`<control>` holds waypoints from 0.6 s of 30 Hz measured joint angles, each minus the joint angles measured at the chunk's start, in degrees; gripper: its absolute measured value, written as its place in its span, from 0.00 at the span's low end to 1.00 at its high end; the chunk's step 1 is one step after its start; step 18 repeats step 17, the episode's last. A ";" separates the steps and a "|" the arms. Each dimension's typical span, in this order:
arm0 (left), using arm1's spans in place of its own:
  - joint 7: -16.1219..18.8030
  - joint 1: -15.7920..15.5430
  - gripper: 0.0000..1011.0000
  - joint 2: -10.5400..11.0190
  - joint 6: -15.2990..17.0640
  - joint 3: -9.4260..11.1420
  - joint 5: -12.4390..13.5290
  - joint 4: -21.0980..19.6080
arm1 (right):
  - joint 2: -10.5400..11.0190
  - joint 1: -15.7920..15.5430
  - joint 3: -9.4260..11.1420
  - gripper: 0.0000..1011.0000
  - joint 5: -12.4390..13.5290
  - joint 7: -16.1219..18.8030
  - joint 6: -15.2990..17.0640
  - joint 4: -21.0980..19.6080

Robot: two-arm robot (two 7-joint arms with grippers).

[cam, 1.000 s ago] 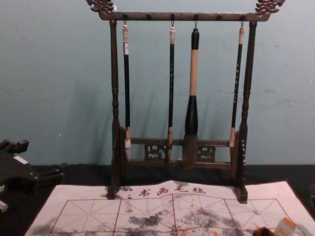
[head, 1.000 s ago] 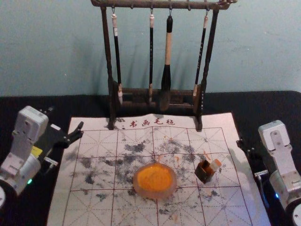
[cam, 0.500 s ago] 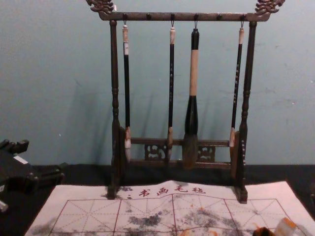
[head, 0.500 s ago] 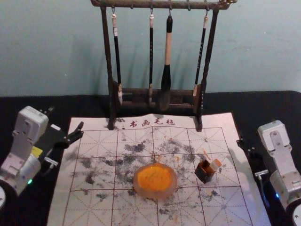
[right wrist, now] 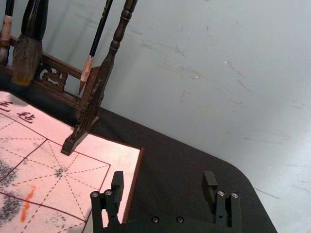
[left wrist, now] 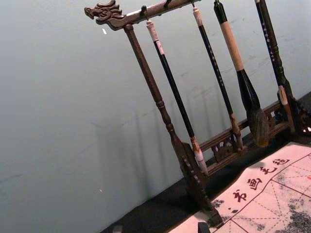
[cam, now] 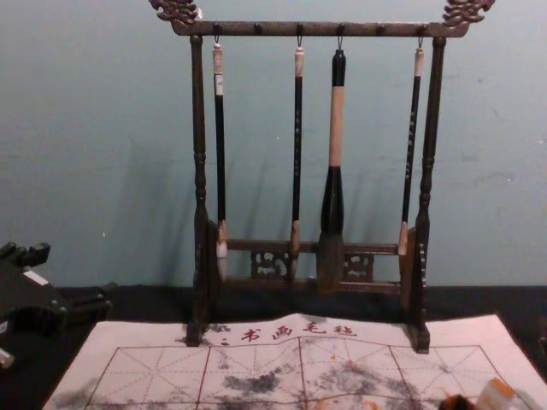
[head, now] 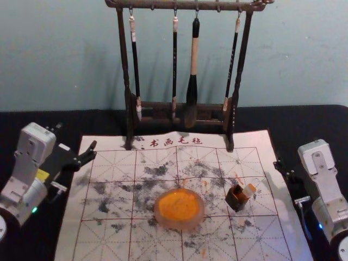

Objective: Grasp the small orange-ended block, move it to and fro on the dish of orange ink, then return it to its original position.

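"What am I looking at around the table?"

"A pale blue-green wall behind a black tabletop [head: 304, 122], and on that a white mat [head: 253, 244] with red grid lines, blotched grey and black with a few orange smears. I'll place everything from the dish [head: 200, 213], a round one with orange ink in it."

"And my block?"

"To the right of the dish and a touch beyond it. I see the block [head: 248, 190] leaning at a tilt in the mouth of a small dark box [head: 237, 199]. It's small and pale, almost white along the side, with an orange end pointing up. The box has orange marks too."

"Hands on it?"

"None. I've got the left gripper [head: 76, 137] parked beyond the dish and off to its left, by the mat's edge, fingers spread with nothing between them. The right gripper [head: 285, 171] is parked beyond the dish and well to its right, past the mat's other edge; its own wrist view shows the fingers wide apart and empty."

"Anything farther out?"

"Straight beyond the dish, a dark wooden rack [head: 125, 60] stands with its feet on the mat. Four brushes [head: 194, 57] hang from it, one much thicker than the rest."
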 joint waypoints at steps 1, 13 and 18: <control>0.00 0.00 0.99 0.00 0.00 0.00 0.00 0.00 | 0.00 0.00 0.00 0.99 0.00 -0.01 0.00 -0.01; 0.00 0.00 0.99 0.00 0.00 0.00 0.00 0.00 | 0.03 0.00 -0.02 0.99 -0.06 -0.06 -0.04 -0.06; 0.00 0.00 0.99 0.00 0.00 0.00 0.01 0.00 | 0.03 0.00 -0.02 0.99 -0.08 -0.08 -0.04 -0.06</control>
